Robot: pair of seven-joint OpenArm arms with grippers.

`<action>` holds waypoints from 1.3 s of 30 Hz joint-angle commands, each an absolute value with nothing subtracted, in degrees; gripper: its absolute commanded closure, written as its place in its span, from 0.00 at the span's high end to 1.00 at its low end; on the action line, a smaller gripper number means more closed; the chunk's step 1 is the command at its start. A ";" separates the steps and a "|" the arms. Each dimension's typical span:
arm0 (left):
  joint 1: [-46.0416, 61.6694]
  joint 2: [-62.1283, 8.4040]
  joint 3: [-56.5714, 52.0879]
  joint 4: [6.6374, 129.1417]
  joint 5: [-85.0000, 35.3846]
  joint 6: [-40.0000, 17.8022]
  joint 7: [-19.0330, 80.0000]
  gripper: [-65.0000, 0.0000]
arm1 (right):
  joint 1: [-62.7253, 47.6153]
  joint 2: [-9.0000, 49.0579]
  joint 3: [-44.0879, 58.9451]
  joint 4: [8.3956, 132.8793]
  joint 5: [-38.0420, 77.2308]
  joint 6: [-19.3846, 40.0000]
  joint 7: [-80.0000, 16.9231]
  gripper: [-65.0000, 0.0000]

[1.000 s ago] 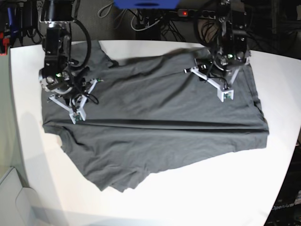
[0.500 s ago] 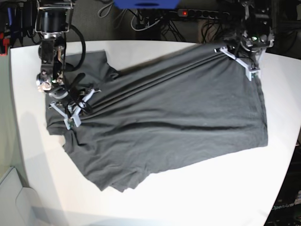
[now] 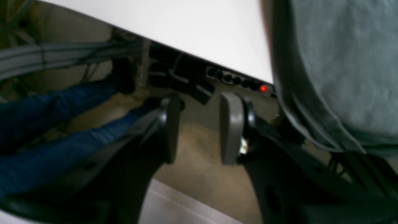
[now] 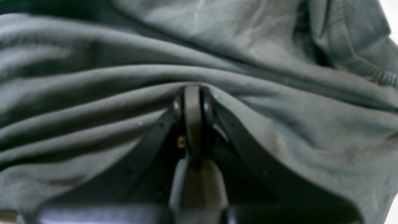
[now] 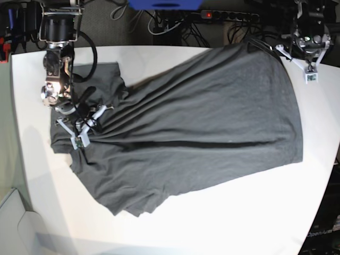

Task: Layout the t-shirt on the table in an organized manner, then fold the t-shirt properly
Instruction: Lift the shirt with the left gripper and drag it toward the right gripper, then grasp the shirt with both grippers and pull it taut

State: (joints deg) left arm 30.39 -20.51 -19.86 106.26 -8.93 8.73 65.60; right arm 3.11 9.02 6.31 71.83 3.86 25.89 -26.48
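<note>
Charcoal-grey t-shirt [image 5: 191,127] lies spread over most of the white table [image 5: 255,218], running from near the table's left edge to near its right edge, front hem area bunched into a ragged point toward the front-left corner. Long creases fan out across the cloth from the left side. Right gripper [image 5: 79,135] sits on the shirt near the table's left edge; in the right wrist view its jaws are pressed fully together with a ridge of the grey fabric [image 4: 217,81] pinched and tented up at the tips. Left gripper [image 5: 309,73] is at the far right corner of the table, off the cloth, just beside the shirt's far-right edge; in the left wrist view its jaws stand partly apart with nothing between them, floor visible through the gap, shirt edge [image 3: 326,77] hanging to one side. Power strip with red light [image 5: 208,15] behind the table's far edge.
</note>
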 commanded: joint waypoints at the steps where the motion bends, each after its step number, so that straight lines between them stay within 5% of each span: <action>1: 31.52 -22.02 -20.97 107.65 -8.22 9.10 65.71 0.32 | 1.80 9.27 6.11 70.20 -0.40 25.27 -35.65 0.00; 5: 33.10 -23.87 -24.75 107.74 -8.22 5.67 65.71 0.32 | 1.19 9.19 6.11 72.92 -0.40 25.27 -35.74 0.00; 9: 33.01 -23.34 -32.92 107.74 -8.31 -6.46 65.89 0.32 | -0.57 9.01 6.11 77.14 -0.40 25.27 -35.82 0.00; 17: 32.48 -11.91 -33.10 114.33 -8.31 -23.60 65.98 0.32 | -4.79 8.13 6.20 88.48 -0.40 25.27 -36.35 0.00; 29: 22.20 -5.49 -26.77 113.63 -7.52 -24.48 65.80 0.32 | -10.15 6.73 5.76 110.90 -0.13 25.54 -47.43 0.00; 39: 6.02 -5.58 -26.42 93.76 1.71 -24.48 65.63 0.32 | -14.37 5.23 5.67 114.42 -0.13 25.54 -50.15 0.00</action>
